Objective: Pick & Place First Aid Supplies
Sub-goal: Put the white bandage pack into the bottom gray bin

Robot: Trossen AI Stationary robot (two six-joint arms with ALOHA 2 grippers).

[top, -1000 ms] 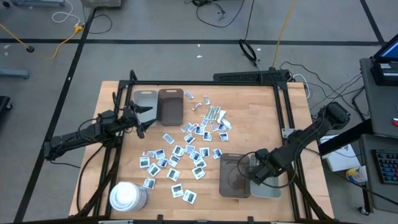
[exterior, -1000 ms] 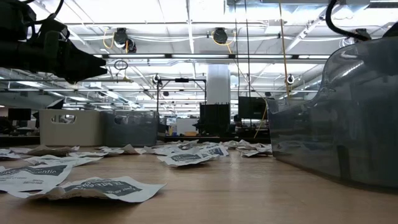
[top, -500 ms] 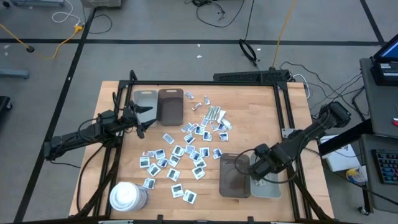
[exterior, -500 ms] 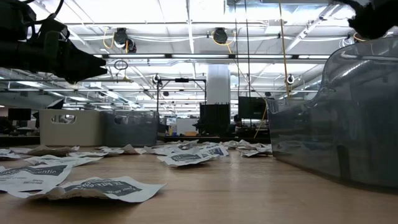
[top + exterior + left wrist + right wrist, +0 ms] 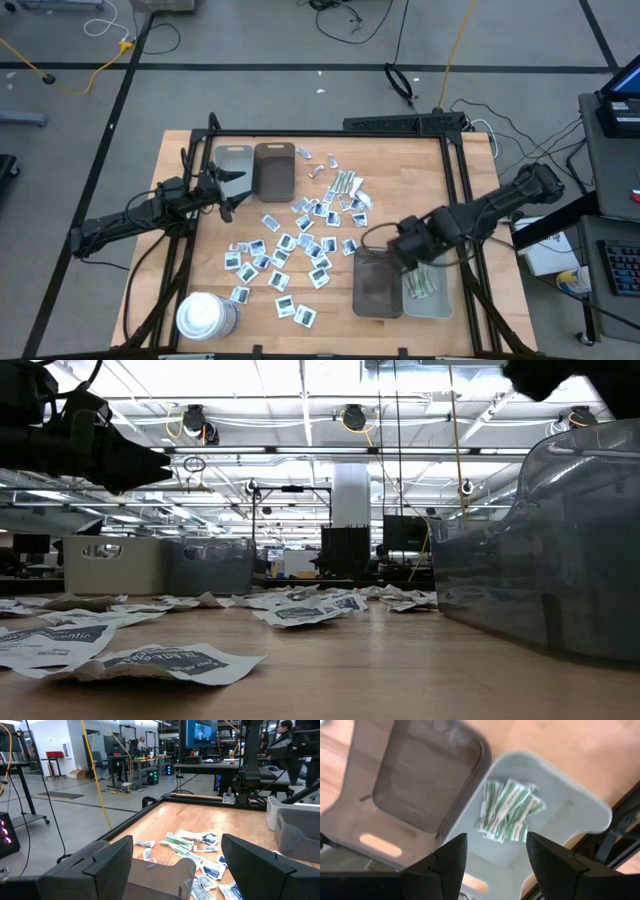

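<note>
Over on the left, the left gripper [image 5: 228, 187] hangs with its fingers [image 5: 107, 865] spread wide and nothing between them, just beside a grey tray [image 5: 234, 160] and a brown tray [image 5: 274, 170] that stand side by side at the far edge of the table [image 5: 400, 190]. Ahead of that gripper, toward the table's middle, the square white packets [image 5: 285, 250] with dark-blue print lie scattered flat on the wood, and a few pale green-striped strips [image 5: 343, 183] sit in a loose bunch at the far end of the scatter. A big white cylinder [image 5: 205, 315] stands at the near corner, well apart from the gripper.

Moving right, the right gripper [image 5: 408, 248] hovers above a second pair of trays, its fingers [image 5: 447, 862] parted and empty. Directly beneath it, in the right wrist view, a small heap of green-striped strips [image 5: 507, 810] rests on the floor of the grey tray [image 5: 580, 810], clear of the fingers. The brown tray [image 5: 420, 785] touching that one looks bare inside. From the low view the brown tray's wall [image 5: 545, 550] fills the right side, with packets [image 5: 160, 660] flat in the foreground.
</note>
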